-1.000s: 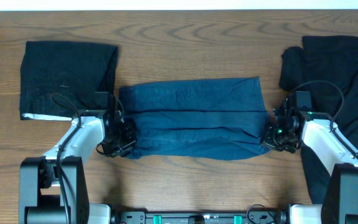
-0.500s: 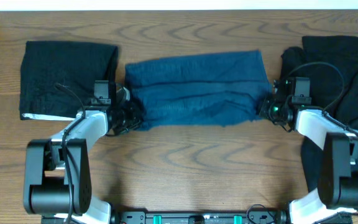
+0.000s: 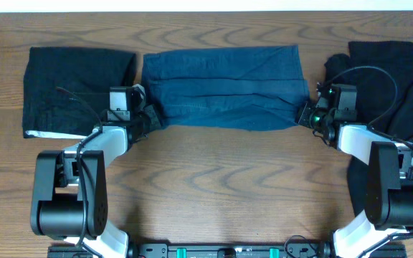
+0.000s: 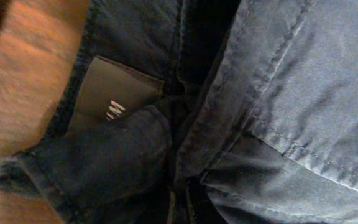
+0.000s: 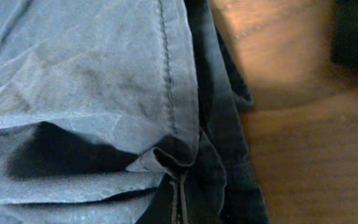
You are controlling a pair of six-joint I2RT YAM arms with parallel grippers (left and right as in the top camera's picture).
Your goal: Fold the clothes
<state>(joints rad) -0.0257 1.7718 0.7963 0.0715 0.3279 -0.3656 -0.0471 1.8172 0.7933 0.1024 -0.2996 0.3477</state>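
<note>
blue shorts (image 3: 224, 87): folded band at the far middle of the bench (image 3: 221, 186), between black folded garment (image 3: 77, 89) and black pile (image 3: 396, 79) | left pincer (image 3: 148, 120), right pincer (image 3: 307, 117): each pressed together on a near end corner | we judge it soft, limp, light, grippy denim; best held at the seamed corners

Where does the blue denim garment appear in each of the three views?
Overhead: the blue denim garment lies folded at top centre.
Left wrist: the garment fills most of the frame, apart from the left edge.
Right wrist: the garment fills the left and centre.
Shared landmark: the wooden table, a strip at the left edge in the left wrist view and on the right side in the right wrist view.
</note>
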